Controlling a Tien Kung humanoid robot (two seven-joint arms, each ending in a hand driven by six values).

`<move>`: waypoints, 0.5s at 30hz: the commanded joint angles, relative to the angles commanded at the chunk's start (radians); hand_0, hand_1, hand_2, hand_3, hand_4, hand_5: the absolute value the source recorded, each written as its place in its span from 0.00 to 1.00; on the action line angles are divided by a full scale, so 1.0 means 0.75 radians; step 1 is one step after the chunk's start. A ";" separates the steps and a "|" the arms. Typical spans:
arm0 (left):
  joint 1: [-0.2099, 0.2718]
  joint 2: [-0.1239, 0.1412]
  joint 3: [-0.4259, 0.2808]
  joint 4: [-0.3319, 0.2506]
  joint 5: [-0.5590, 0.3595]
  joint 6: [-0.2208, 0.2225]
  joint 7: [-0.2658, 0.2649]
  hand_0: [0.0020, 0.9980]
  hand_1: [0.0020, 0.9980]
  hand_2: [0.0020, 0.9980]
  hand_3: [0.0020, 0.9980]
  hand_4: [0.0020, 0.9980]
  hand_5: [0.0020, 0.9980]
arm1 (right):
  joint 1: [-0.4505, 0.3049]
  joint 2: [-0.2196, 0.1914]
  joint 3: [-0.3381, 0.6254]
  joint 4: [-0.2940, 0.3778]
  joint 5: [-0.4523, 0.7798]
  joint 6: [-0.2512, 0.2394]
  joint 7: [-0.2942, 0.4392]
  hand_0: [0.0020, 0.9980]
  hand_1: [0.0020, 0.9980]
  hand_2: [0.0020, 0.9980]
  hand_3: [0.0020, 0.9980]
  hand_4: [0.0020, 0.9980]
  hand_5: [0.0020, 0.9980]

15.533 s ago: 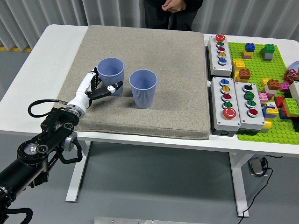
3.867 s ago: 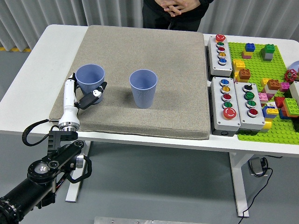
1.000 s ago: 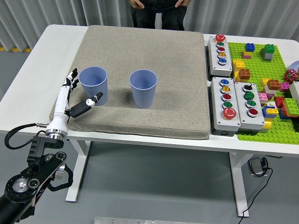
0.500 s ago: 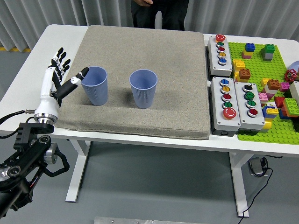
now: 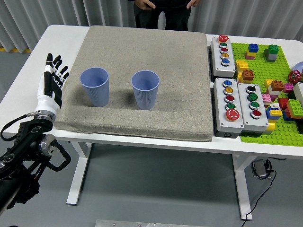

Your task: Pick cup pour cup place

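Cups: my left hand (image 5: 51, 80) is up at the table's left edge, fingers (image 5: 53, 66) spread, holding nothing, clear of the left cup (image 5: 94, 86). That cup stands upright on the grey mat (image 5: 156, 47), w/ the right cup (image 5: 145, 89) near it, also upright. Mat is bare between hand & cups. Button boxes (image 5: 231, 97) and a green brick plate (image 5: 262, 61) sit off to the right. Person's hands (image 5: 144, 4) at far edge.

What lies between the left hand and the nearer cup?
Nothing but a bare strip of grey mat: the head view shows the open left hand clear of the left cup.
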 joint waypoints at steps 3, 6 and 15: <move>0.005 0.000 0.014 -0.007 0.015 0.002 0.005 0.90 0.90 0.96 0.90 0.75 1.00 | -0.002 0.000 0.000 0.000 -0.001 0.000 0.000 0.70 0.63 0.59 0.59 0.00 0.25; 0.010 -0.004 0.022 -0.006 0.039 -0.004 0.015 0.90 0.90 0.96 0.90 0.75 1.00 | -0.003 0.000 0.000 0.000 -0.001 0.000 0.001 0.70 0.63 0.59 0.59 0.00 0.25; 0.015 -0.007 0.005 -0.018 0.063 0.004 0.016 0.91 0.91 0.97 0.90 0.76 1.00 | -0.006 -0.001 0.000 -0.002 0.007 -0.002 0.006 0.70 0.63 0.59 0.59 0.00 0.25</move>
